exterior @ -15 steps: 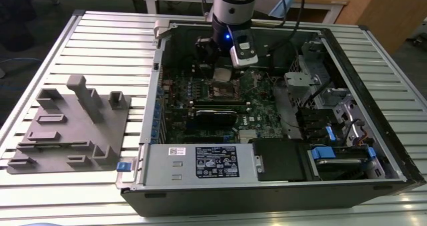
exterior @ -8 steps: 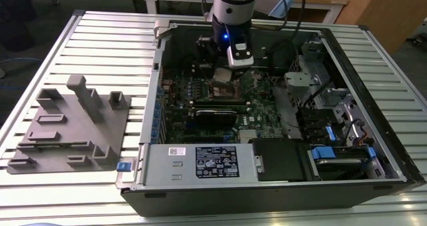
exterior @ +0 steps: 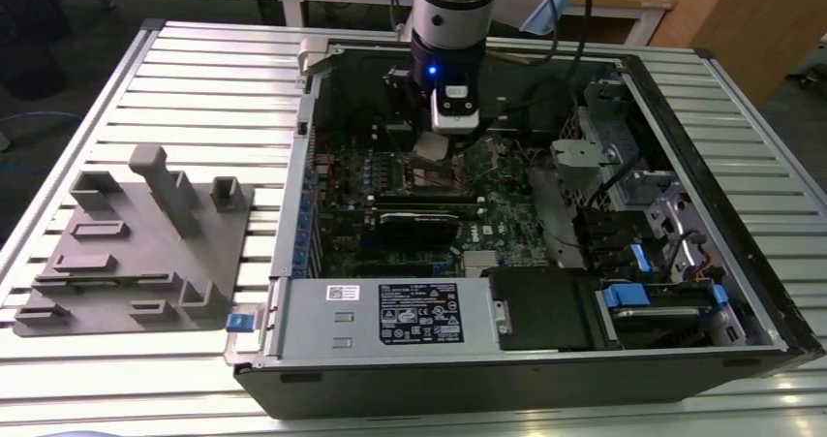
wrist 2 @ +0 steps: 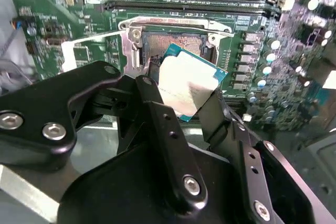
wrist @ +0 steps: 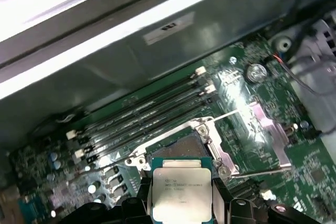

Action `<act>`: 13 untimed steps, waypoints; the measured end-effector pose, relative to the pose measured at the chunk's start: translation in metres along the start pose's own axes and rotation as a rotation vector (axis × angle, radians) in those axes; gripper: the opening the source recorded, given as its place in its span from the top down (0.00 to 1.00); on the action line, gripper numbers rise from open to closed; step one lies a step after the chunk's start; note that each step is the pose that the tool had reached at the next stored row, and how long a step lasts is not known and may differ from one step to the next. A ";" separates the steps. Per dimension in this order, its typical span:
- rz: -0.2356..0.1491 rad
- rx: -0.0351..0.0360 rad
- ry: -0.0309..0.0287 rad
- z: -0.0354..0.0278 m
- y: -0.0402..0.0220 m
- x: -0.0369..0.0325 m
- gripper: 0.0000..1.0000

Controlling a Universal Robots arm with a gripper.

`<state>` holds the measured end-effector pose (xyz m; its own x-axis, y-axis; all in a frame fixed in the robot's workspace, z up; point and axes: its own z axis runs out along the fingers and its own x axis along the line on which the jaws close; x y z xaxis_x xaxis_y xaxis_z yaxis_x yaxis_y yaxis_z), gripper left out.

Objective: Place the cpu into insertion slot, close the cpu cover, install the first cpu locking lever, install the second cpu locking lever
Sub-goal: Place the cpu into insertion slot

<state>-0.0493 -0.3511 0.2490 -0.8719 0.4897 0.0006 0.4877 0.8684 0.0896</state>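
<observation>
Chip (wrist: 181, 190) being clamped by gripper (wrist 2: 181, 87), being held just above empty socket (wrist: 176, 148); cover (wrist: 265, 124) beside standing open; all four steps outstanding.

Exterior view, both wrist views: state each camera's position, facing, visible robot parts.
Exterior view: off the arm, looking down into the computer case; arm and gripper show.
Second wrist view: wrist-mounted, facing the insertion slot; fingers grip the cpu.
First wrist view: wrist-mounted, facing insertion slot and open cpu cover; fingers show.
Both wrist views share the cpu.
</observation>
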 end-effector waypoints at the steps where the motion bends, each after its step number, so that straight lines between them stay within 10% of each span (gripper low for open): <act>1: 0.018 0.0000 -0.0016 0.0001 0.0000 0.0000 0.46; 13: 0.236 0.0000 -0.0212 0.0023 -0.0002 0.0000 0.46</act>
<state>-0.0494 -0.3511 0.2466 -0.7326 0.6807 0.0006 0.6780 0.7296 0.0895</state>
